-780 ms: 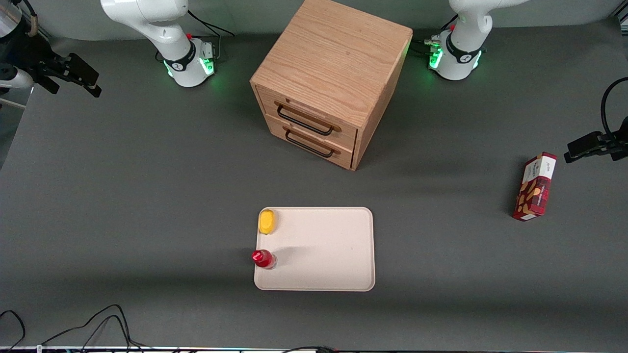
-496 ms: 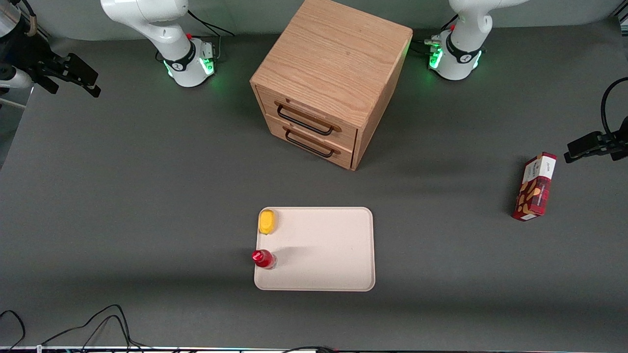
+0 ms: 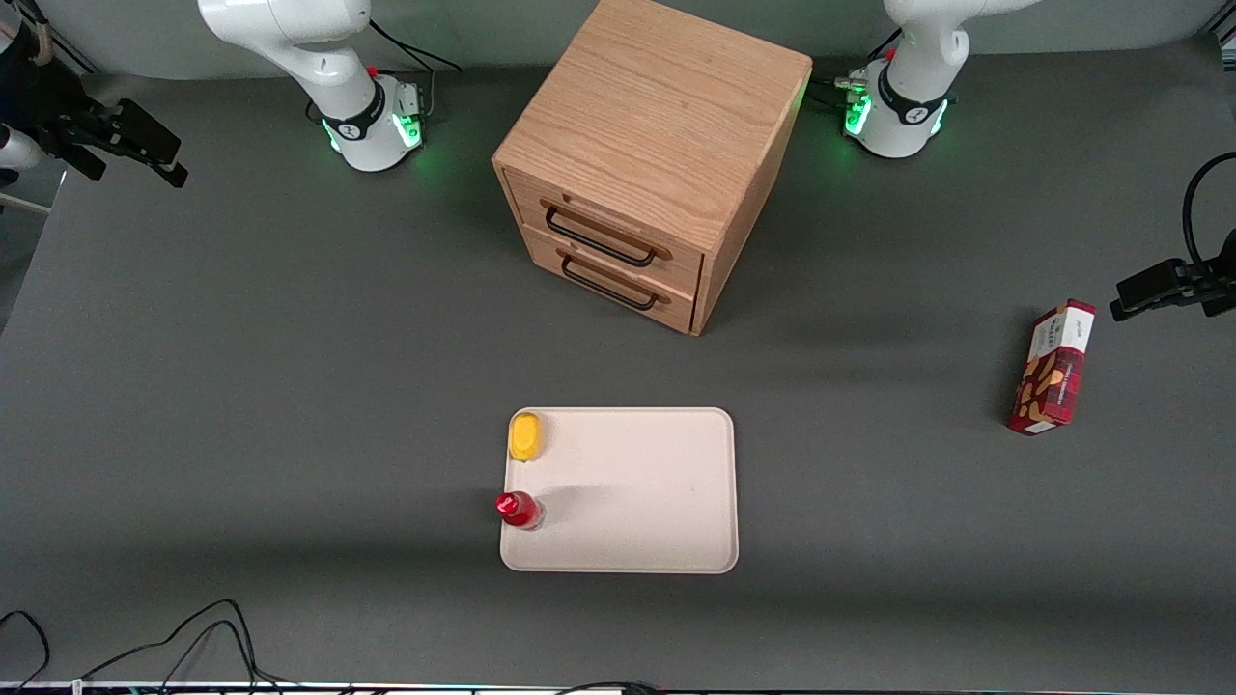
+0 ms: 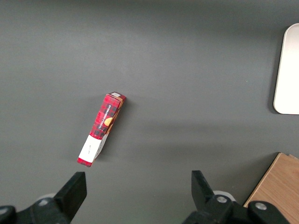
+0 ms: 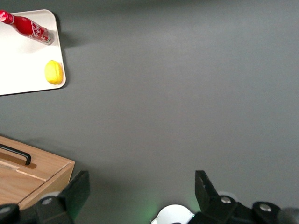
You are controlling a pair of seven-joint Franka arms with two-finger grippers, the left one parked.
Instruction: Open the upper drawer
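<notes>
The upper drawer (image 3: 618, 224) is the top one of two in the light-oak cabinet (image 3: 657, 106), and its front sits flush and shut. Its wide black wire handle (image 3: 599, 242) faces the front camera at a slant. My gripper (image 3: 164, 162) hangs high near the table's edge at the working arm's end, well away from the cabinet. It is open (image 5: 140, 186) with only grey table between its fingers. The cabinet corner (image 5: 37, 175) with one end of a black handle (image 5: 18, 155) shows in the right wrist view; which drawer that handle belongs to is unclear.
A cream tray (image 3: 657, 502) lies nearer the front camera than the cabinet, with a lemon (image 3: 525, 436) and a red bottle (image 3: 519, 510) on it. A red patterned box (image 3: 1053, 369) lies toward the parked arm's end. Cables (image 3: 193, 637) trail at the front edge.
My gripper has barely moved. The drawers and other objects have not moved.
</notes>
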